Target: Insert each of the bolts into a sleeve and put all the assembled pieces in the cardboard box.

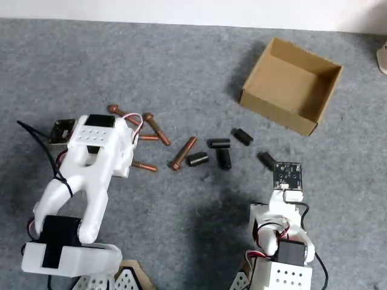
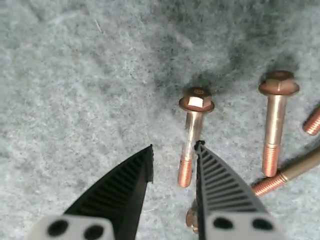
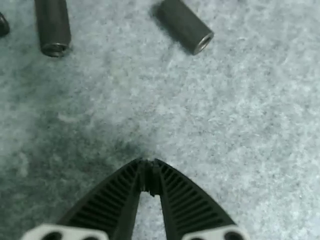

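Several copper bolts lie loose on the grey felt, among them one (image 1: 183, 152) near the middle and one (image 1: 156, 128) by the left arm (image 1: 100, 148). Several black sleeves (image 1: 218, 143) are scattered right of them. In the left wrist view my left gripper (image 2: 174, 150) is open just above the felt. One bolt (image 2: 194, 135) lies between the two fingertips (image 2: 200, 150), in the gap, and another bolt (image 2: 274, 125) lies farther off. My right gripper (image 3: 148, 170) is shut on nothing over bare felt, short of two sleeves (image 3: 52, 27) (image 3: 184, 25).
The open cardboard box (image 1: 291, 84) stands at the back right with nothing in it. The right arm (image 1: 283, 229) sits at the front right, its wrist near one sleeve (image 1: 266, 160). The small dark part (image 1: 60, 130) by the left arm is its own wrist camera board.
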Tool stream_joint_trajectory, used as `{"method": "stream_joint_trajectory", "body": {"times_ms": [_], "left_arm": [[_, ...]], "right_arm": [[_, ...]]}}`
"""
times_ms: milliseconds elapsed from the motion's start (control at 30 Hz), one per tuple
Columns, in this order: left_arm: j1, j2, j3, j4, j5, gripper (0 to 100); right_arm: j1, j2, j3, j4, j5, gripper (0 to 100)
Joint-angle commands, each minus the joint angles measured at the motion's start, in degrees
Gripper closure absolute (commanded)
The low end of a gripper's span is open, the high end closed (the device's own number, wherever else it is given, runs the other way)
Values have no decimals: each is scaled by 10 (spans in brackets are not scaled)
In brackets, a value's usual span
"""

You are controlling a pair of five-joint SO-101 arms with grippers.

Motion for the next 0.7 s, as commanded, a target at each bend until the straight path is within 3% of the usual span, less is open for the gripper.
{"method": "stream_joint_trajectory", "body": {"times_ms": [0, 367, 667], "left_arm": [[7, -28, -27, 1, 2, 856], [-2, -18, -1, -49, 1, 856], [-43, 102, -48, -58, 1, 856]], "right_arm": [[-2, -7, 65, 0, 1, 994], [-2, -7, 65, 0, 1, 994], [-2, -7, 65, 0, 1, 994]]}}
